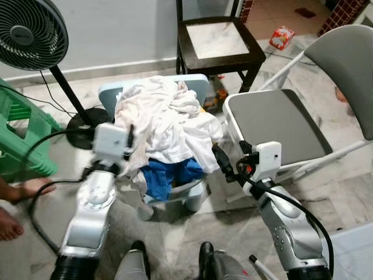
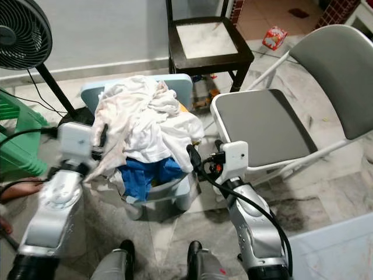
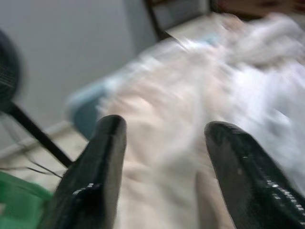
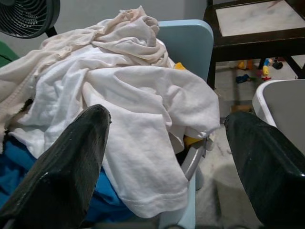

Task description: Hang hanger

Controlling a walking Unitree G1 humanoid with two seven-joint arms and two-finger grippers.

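Looking for any readable writing, none can be made out, not even on the red packet [image 1: 282,37]. Counted: two chairs, one grey folding chair [image 1: 280,125] and one dark wooden chair [image 1: 217,41], one fan [image 1: 30,32], one pale blue chair [image 4: 187,45] heaped with white laundry [image 1: 166,119] over something blue. No hanger can be made out. Left gripper [image 3: 164,157] sits at the pile's left edge, right gripper [image 4: 167,157] beside its right edge, both with fingers apart.

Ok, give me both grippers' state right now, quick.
Left gripper: open, holding nothing, at the pile of white clothes.
Right gripper: open, holding nothing, facing the same pile.
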